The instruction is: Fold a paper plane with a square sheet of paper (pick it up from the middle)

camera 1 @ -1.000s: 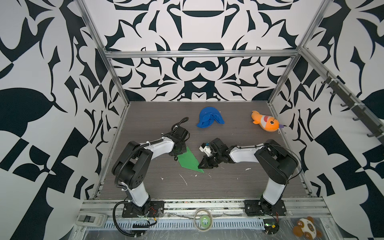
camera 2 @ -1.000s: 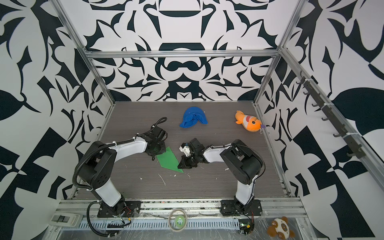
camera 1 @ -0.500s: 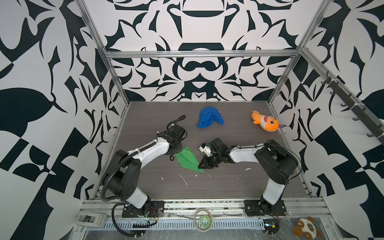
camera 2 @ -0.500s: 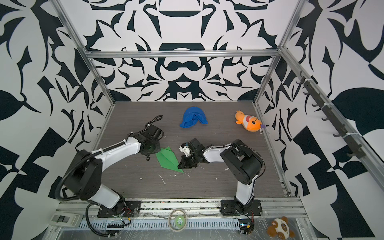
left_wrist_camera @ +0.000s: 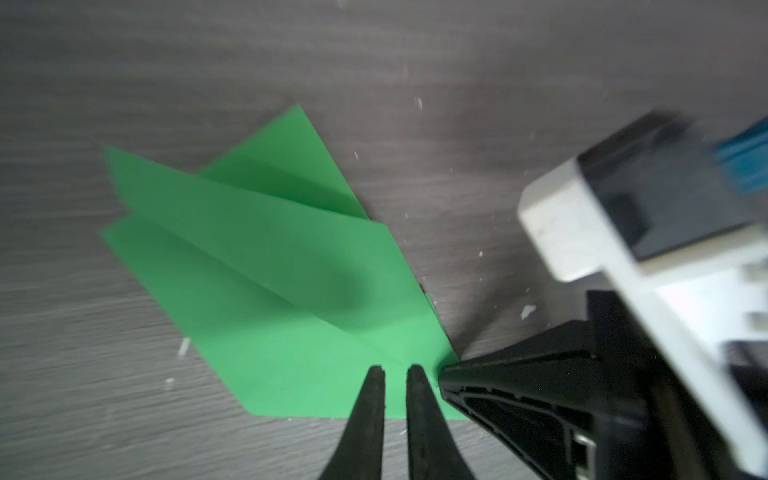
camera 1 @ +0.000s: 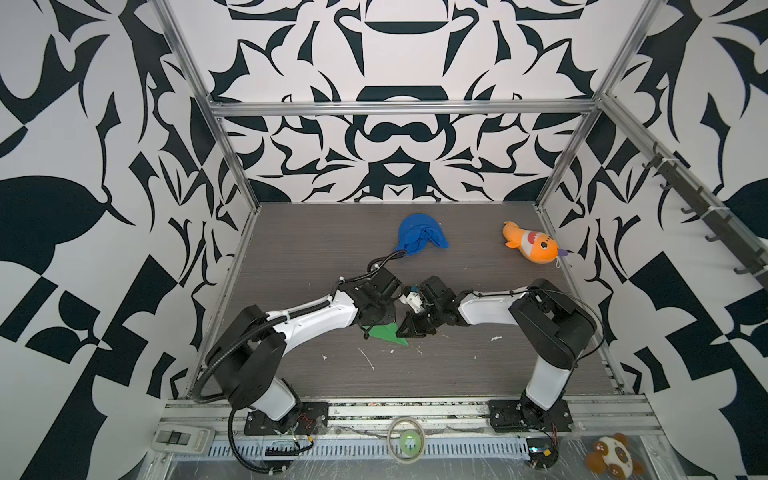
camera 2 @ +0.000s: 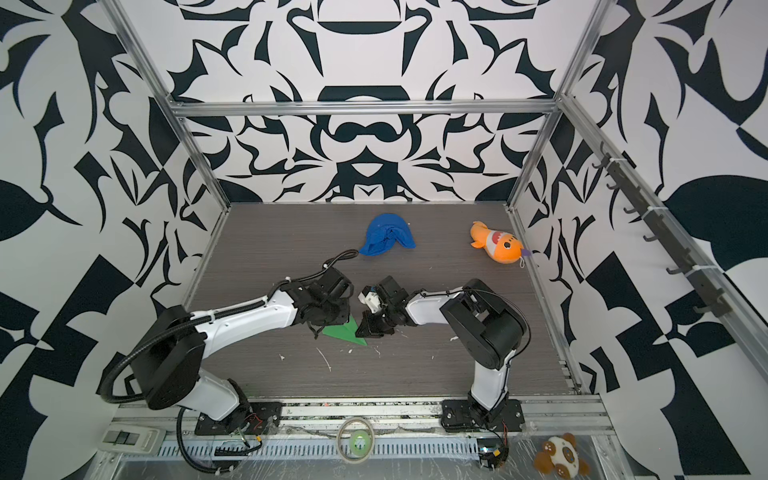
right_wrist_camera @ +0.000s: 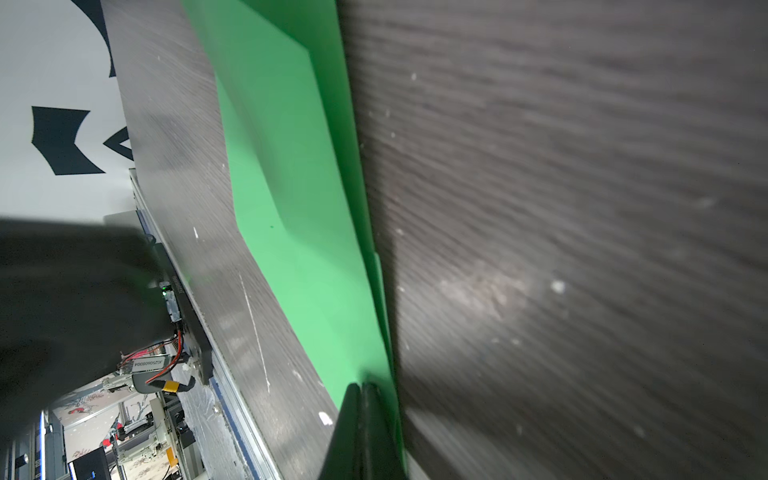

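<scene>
Two grippers meet mid-table (camera 1: 457, 374). Right gripper (right_wrist_camera: 360, 388): jaws shut, tips pressed on the narrow end of the paper plane (left_wrist_camera: 270, 270). Left gripper (left_wrist_camera: 395, 372): jaws a slit apart, tips raised above the paper just beside. Plane flat between them, long axis slanted, nose toward front right in both top views.

White links (camera 1: 316, 318), black fingers (left_wrist_camera: 370, 419) (corrugated black cable (camera 2: 117, 368)).

Crumpled blue cloth (camera 1: 420, 233) lies at rear centre of the dark table (camera 1: 291, 249). Orange plush fish (camera 1: 532, 248) lies near the rear right corner, well apart. White scraps (camera 1: 368, 358) dot the front. Tape roll (camera 1: 406, 444) and brown-and-white plush toy (camera 1: 614, 457) sit beyond the front edge.
</scene>
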`<state>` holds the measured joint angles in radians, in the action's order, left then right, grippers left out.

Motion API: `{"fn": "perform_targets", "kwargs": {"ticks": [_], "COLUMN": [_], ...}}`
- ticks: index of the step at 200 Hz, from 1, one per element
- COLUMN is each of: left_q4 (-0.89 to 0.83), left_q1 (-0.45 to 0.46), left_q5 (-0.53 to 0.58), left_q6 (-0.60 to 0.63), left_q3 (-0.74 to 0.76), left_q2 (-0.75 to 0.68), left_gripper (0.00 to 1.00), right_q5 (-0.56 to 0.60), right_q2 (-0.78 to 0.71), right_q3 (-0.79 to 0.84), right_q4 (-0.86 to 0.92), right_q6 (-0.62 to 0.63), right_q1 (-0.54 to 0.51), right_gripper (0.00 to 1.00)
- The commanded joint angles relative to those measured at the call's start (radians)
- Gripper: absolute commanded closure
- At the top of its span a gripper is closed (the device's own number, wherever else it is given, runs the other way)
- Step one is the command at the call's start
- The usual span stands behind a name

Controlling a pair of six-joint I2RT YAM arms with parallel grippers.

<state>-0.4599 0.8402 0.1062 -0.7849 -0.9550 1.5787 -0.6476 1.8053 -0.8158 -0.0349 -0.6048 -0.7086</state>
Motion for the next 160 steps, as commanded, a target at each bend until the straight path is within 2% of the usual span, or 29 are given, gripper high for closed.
{"fn": "perform_targets", "kwargs": {"ticks": [1, 66, 137, 160], "left_q4": [0.008, -0.059, -0.266, -0.282], "left_q1": [0.007, 0.007, -0.001, -0.008], "left_q5": [-0.055, -0.081, 0.070, 0.095], "left_q6": [0.011, 0.074, 0.148, 0.154], "left_q3": [0.005, -0.066, -0.168, -0.176], "left_q2": [0.037, 0.164, 0.265, 0.285], "left_gripper": [0.86, 0.89, 0.90, 0.90], "right_q5": [0.135, 0.135, 0.139, 0.140], "right_q2": [0.025, 0.027, 0.031, 0.031], "right_q3": [0.031, 0.035, 0.033, 0.035], "right_q4": [0.161, 0.167, 0.174, 0.171], "right_q6": [0.013, 0.016, 0.022, 0.019], "right_q1": [-0.003, -0.003, -0.003, -0.003], "right_gripper": [1.00, 1.00, 1.00, 1.00]}}
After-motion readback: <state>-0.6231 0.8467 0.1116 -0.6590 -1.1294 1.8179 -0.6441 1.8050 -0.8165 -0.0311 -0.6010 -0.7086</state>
